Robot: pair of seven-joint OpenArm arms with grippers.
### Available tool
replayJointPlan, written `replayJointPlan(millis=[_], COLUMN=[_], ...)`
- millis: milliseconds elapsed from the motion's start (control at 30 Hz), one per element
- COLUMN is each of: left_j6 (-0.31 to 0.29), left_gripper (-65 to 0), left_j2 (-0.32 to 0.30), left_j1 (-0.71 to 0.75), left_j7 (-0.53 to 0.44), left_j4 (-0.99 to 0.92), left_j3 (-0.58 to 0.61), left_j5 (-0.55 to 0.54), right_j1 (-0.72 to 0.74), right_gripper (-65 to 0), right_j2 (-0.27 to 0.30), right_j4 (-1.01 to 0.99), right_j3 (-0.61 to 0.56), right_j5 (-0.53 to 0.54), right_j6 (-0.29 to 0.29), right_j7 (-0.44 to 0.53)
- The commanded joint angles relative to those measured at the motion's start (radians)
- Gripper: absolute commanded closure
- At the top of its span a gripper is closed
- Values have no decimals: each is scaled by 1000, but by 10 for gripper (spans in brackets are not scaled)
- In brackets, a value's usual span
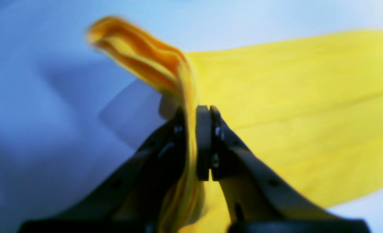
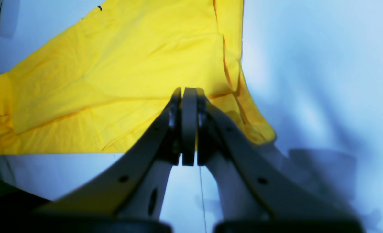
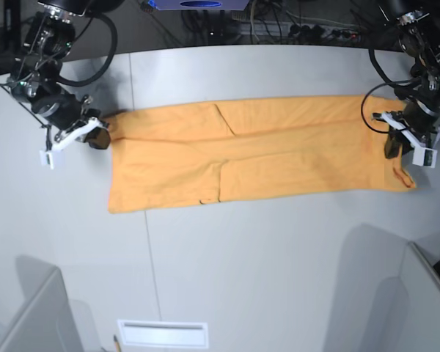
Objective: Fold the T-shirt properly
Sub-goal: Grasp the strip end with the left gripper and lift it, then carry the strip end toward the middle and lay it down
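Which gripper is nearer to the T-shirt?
Left. The left gripper is shut on the T-shirt edge. The right gripper is shut beside its other end, holding nothing visible.

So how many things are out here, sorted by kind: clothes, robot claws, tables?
Clothes: 1, the T-shirt
Robot claws: 2, the left gripper and the right gripper
Tables: 1, the table
Total: 4
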Motion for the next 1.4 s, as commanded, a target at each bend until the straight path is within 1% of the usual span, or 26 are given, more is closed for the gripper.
replayJointPlan(millis=[0, 100, 333, 400, 467, 667, 767, 967, 1167, 1233, 1300, 1367], left_j6=[28, 97, 187, 213, 226, 226, 226, 227, 227, 227, 227, 227], left_gripper=[0, 0, 0, 0, 0, 0, 0, 0, 0, 0, 0, 0], left_j2=[-2, 17, 30, 30, 42, 105, 123, 126, 156, 159, 179, 183], left_j1=[3, 13, 10, 7, 6, -14, -17, -31, -49, -60, -83, -94], left_j7=[-23, -23, -23, -23, -23, -23, -22, -22, -22, 13, 50, 64], left_j4=[42, 91, 101, 101, 101, 93, 93, 90, 84, 67, 48, 41], left_j3=[19, 99, 283, 318, 348, 366, 369, 461, 469, 467, 466, 467], left_j5=[-15, -15, -15, -19, -21, -15, -15, -15, -15, -18, -16, -15], right_j1=[10, 10, 10, 10, 10, 10, 10, 10, 7, 5, 5, 5], right_gripper=[0, 0, 0, 0, 0, 0, 0, 0, 0, 0, 0, 0], right_j2=[8, 8, 8, 8, 8, 8, 8, 8, 8, 8, 8, 8], right_j4=[19, 19, 19, 18, 18, 14, 14, 14, 14, 18, 16, 16], right_j3=[5, 5, 5, 5, 5, 5, 5, 5, 5, 5, 5, 5], right_j5=[14, 14, 14, 14, 14, 14, 14, 14, 14, 14, 14, 14], right_j6=[7, 7, 7, 7, 7, 7, 7, 7, 7, 7, 7, 7], right_j7=[16, 16, 16, 16, 16, 16, 16, 16, 16, 16, 16, 16])
